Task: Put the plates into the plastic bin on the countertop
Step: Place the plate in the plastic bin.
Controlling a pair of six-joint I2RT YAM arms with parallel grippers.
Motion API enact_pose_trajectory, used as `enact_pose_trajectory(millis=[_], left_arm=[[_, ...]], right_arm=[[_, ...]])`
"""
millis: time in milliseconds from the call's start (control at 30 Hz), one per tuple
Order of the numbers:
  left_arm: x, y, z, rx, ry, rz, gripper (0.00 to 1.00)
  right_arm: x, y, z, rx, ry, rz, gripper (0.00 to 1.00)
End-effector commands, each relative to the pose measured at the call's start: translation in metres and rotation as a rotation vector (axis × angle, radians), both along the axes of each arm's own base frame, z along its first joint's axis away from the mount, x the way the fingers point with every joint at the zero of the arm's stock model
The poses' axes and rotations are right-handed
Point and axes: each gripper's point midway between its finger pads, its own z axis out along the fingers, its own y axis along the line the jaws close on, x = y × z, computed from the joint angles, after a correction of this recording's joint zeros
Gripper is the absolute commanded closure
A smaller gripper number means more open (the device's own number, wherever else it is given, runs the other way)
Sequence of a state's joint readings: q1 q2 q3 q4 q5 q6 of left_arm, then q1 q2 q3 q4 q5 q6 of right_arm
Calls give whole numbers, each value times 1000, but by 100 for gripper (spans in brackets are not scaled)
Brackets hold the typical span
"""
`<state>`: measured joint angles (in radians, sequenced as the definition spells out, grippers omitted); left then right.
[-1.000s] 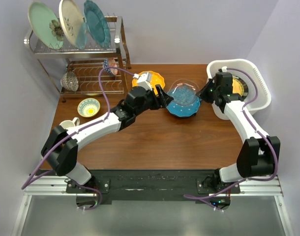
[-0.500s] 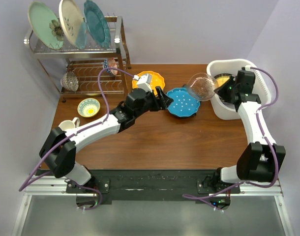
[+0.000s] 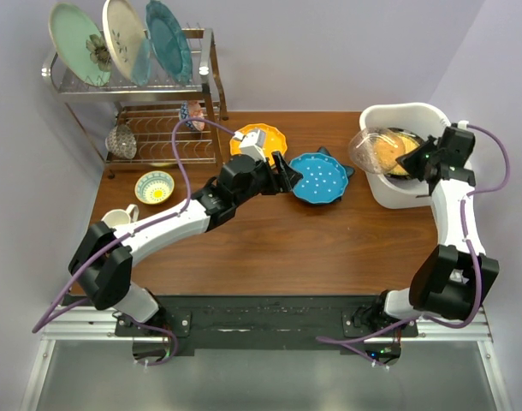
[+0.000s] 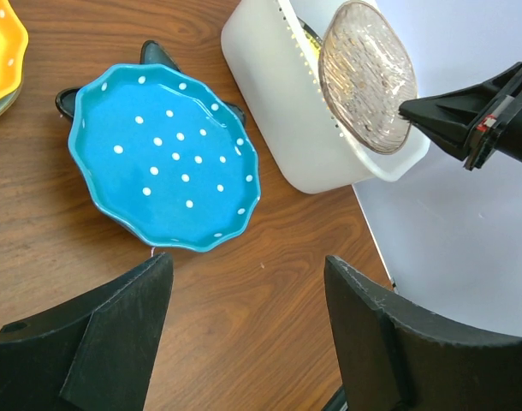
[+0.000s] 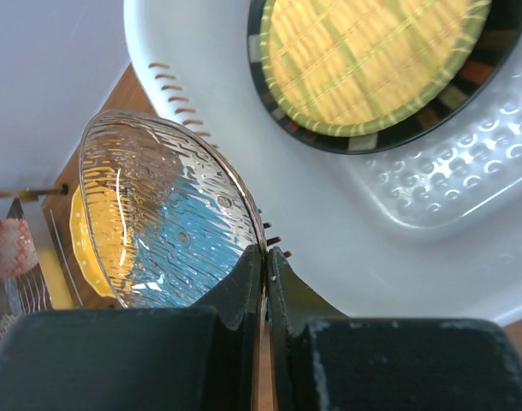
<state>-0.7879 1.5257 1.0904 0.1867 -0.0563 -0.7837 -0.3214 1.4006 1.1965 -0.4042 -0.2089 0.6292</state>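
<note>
Risk first: right gripper (image 5: 265,253) was clenched on the very edge of the glass plate (image 5: 163,214), a thin pinch. Plate hung tilted over the bin (image 4: 269,103) at its left rim, partly outside it. Judged that slick glass could swivel or slip in so small a bite. A release here might catch the slotted rim and tip the plate out onto the surface (image 3: 269,248). Let go from height, it could also strike and chip the yellow gridded plate (image 5: 372,60) lying flat in the bin.

Left gripper (image 4: 246,261) was released, jaws wide and empty, hovering just short of the blue plate (image 4: 163,154), which lay on the surface near the bin. Yellow scalloped plate (image 3: 276,137) lay behind that arm. Rack (image 3: 158,86), bowl (image 3: 154,186) and mug (image 3: 115,218) stood well apart at left. Only the bin's own rim stood in the path.
</note>
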Motion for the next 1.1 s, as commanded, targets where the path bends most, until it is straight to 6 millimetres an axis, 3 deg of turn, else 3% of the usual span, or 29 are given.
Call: enact_pose_trajectory(millis=[0,133,433,733,1067], left_arm=[[2,-8,12,3,-40,-26,24],[2,-11,0,19,-22,-40,24],[2,-11,-3,52,-23,-57,24],[-1,-15,-5,40,-21,-90,24],[-2,-21,1,14,-34,-132,24]], right_arm=[[6,-11,30,-1,-77,-22,100],[5,-25,25,-2,-82,-77,100],[8,-48,4,33,-62,-175,100],[-1,-82,11,-15,-68,-347,100],[-5,-96,3,1,-97,-464,100]])
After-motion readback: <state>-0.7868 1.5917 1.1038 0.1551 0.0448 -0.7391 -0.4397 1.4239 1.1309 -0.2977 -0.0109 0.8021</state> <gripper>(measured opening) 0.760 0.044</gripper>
